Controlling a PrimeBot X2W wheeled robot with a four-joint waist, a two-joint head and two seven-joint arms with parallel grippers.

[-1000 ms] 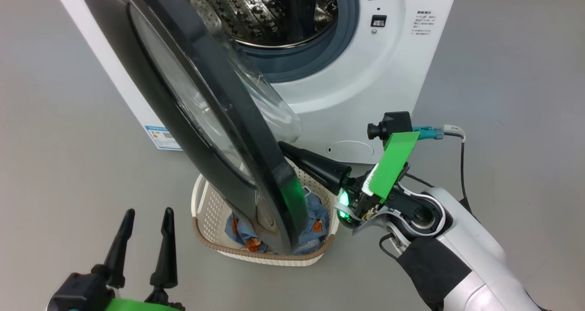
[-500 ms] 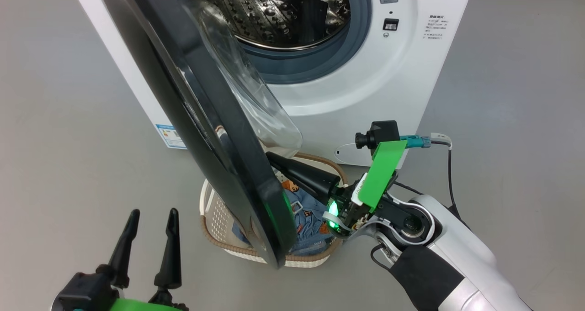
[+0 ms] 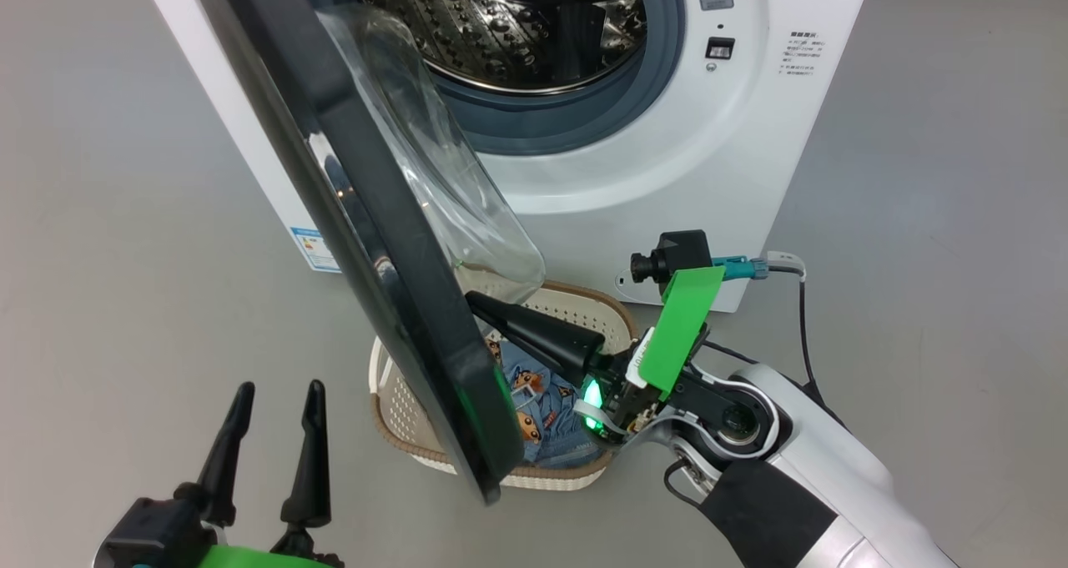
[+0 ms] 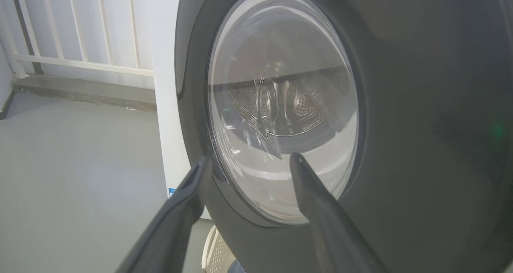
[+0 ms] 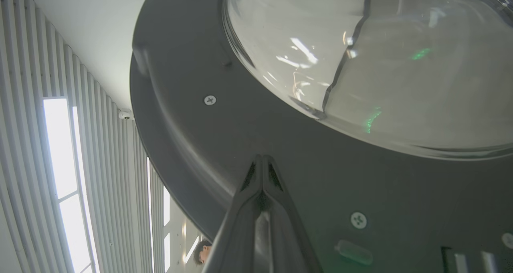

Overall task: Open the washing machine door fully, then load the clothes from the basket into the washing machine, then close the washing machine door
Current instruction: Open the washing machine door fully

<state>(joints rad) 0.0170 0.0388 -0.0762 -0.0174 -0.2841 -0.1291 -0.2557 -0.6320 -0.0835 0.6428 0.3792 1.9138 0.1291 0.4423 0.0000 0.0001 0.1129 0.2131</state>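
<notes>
Washing machine door (image 3: 367, 243) stands part-open, swung out over the basket (image 3: 576, 301). Your right gripper (image 3: 474, 299), fingers pinched together on nothing, sits against its inner face. Your left gripper (image 3: 278, 389) hangs spread wide and empty. Clothes (image 3: 542, 418) lie in the basket, so loading and closing remain.

White forearm (image 3: 838, 468), black cuff (image 3: 763, 510), green bracket (image 3: 680, 326), dark tapered right hand (image 3: 472, 299).

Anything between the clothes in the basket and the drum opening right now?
Yes. The round black-rimmed glass door, only partly open, hangs across the cream perforated plastic basket, over part of the blue printed clothes. The shut right tool, tip at the door's inner face, also reaches above the basket.
</notes>
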